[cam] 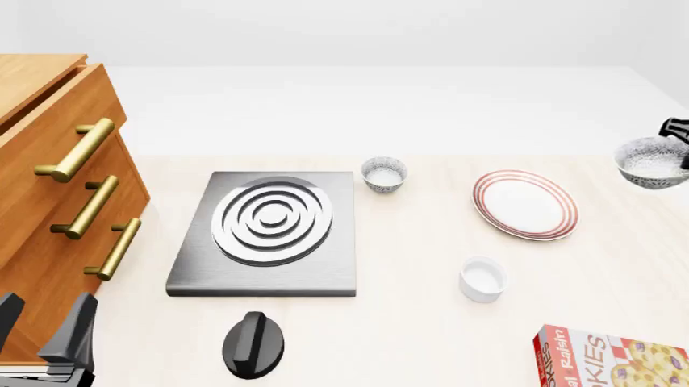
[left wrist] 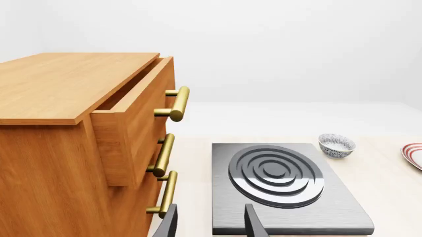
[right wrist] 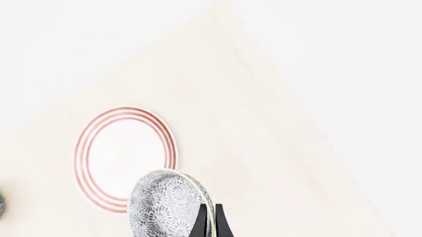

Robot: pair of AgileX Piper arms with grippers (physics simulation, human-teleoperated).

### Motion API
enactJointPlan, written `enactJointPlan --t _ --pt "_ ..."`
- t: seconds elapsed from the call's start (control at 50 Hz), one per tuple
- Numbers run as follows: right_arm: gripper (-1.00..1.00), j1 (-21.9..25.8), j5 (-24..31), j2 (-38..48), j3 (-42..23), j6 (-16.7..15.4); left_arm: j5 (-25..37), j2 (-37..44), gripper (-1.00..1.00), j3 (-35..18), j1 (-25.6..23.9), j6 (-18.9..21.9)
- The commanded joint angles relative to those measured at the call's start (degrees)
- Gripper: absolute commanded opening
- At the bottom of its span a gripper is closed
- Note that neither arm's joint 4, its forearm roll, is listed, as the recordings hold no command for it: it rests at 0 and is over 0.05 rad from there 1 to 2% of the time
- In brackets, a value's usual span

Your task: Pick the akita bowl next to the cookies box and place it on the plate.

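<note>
My right gripper (cam: 679,147) at the far right edge of the front view is shut on the rim of the akita bowl (cam: 650,162), a speckled grey-and-white bowl held up in the air. The right wrist view shows the thin fingers (right wrist: 201,222) pinching the bowl (right wrist: 165,202) at its rim. The red-ringed plate (cam: 524,204) lies on the table to the left of the bowl; in the right wrist view the plate (right wrist: 122,153) sits partly behind it. The cookies box (cam: 611,359) lies at the front right corner. My left gripper (cam: 43,329) is open at the front left.
A lookalike speckled bowl (cam: 383,174) stands beside the stove burner (cam: 269,230). A plain white cup (cam: 482,278) sits in front of the plate. A black knob (cam: 253,343) lies at the front. The wooden cabinet (cam: 54,177) with brass handles, top drawer ajar (left wrist: 128,123), fills the left.
</note>
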State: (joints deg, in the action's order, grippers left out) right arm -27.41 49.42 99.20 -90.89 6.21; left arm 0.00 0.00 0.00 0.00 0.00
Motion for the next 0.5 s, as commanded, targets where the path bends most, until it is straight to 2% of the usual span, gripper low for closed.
enactJointPlan --t 0.02,0.24,0.5 --pt "-1.0 3.9 -1.5 0.9 1.4 2.1 0.0 0.0 1.0 0.0 0.0 0.0" --pt "-1.0 7.9 -3.8 2.2 2.9 5.1 0.0 0.0 1.0 0.0 0.0 0.0" --pt "-1.0 12.7 -9.9 2.6 7.9 12.7 0.0 0.0 1.0 0.0 0.0 0.0"
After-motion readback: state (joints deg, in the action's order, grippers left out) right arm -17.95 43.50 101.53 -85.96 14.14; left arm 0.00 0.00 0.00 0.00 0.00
